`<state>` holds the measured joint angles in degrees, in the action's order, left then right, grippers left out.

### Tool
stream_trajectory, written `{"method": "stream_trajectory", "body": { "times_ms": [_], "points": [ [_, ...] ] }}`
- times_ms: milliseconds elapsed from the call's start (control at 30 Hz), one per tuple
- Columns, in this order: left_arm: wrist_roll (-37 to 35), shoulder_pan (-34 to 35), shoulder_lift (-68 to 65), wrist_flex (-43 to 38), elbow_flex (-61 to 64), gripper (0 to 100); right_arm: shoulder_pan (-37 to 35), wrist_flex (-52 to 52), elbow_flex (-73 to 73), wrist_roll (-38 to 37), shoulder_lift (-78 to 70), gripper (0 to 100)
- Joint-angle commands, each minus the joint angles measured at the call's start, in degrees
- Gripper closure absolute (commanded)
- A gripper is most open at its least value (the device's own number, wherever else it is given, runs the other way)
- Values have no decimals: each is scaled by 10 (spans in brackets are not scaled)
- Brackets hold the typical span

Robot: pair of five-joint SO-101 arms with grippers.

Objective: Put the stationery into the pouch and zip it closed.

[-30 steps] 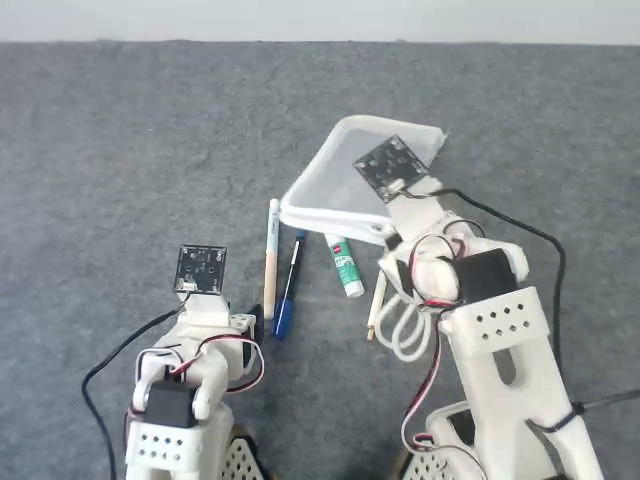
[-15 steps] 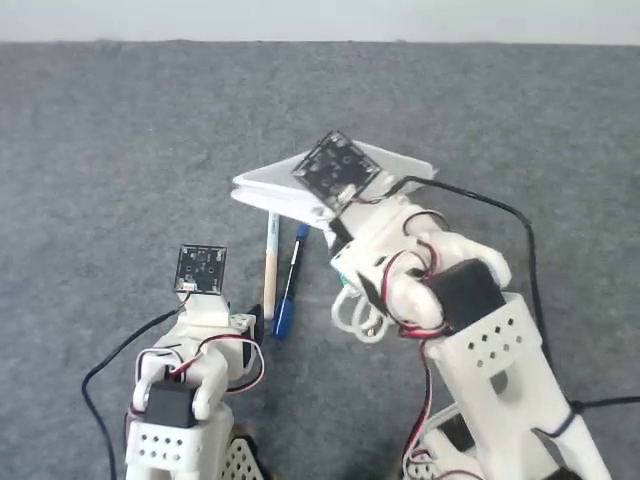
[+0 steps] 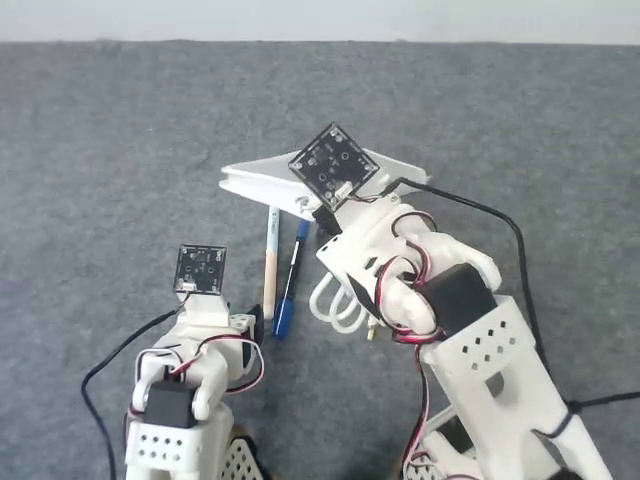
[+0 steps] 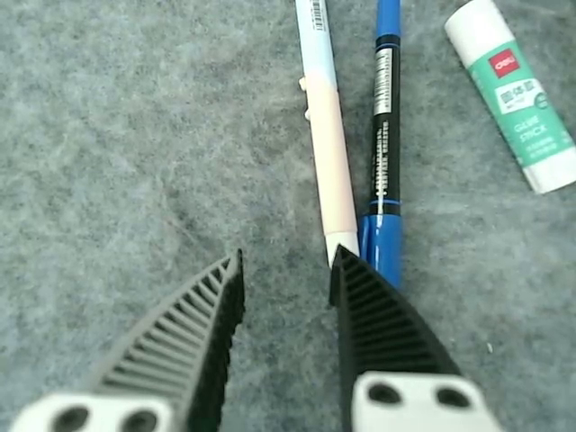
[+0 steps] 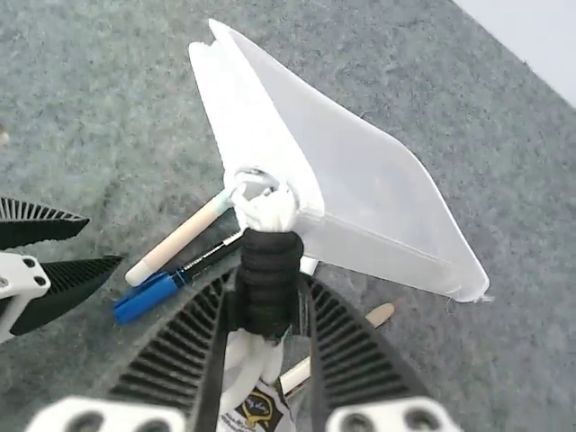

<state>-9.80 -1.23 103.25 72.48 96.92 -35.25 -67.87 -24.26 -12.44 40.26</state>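
Pouch [image 5: 360, 198], by its cord, tight within the right claw [image 5: 267, 286].

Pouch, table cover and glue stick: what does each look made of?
Pouch: probably thin, whitish, semi-translucent plastic sheet with a matte finish; it keeps flat panels and sharp creases rather than draping like cloth.
Table cover: grey felt or short-pile carpet, judging by the fuzzy, mottled fibres.
Glue stick: smooth hard plastic tube, slightly glossy, with a green printed label.
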Motion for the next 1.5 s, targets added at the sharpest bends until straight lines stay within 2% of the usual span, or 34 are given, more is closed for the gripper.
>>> {"method": "stream_trajectory", "body": {
  "times_ms": [0,300,400,667,933,1133,1300,1467],
  "points": [
    [-5,3,15,1,-4,852,0,11,-2,18,30,991],
    [-5,-4,15,1,-4,852,0,83,-149,14,196,991],
    [-5,-32,15,1,-4,852,0,114,-193,14,236,991],
    [-5,-90,15,1,-4,852,32,133,-218,18,250,991],
    [-2,-86,15,1,-4,852,56,167,-249,19,251,991],
    [1,-2,15,2,-52,852,55,166,-249,18,252,991],
    [57,99,15,-4,-114,852,55,163,-249,18,252,991],
    [66,112,15,-54,-158,848,52,161,-250,18,252,991]
  ]
}}
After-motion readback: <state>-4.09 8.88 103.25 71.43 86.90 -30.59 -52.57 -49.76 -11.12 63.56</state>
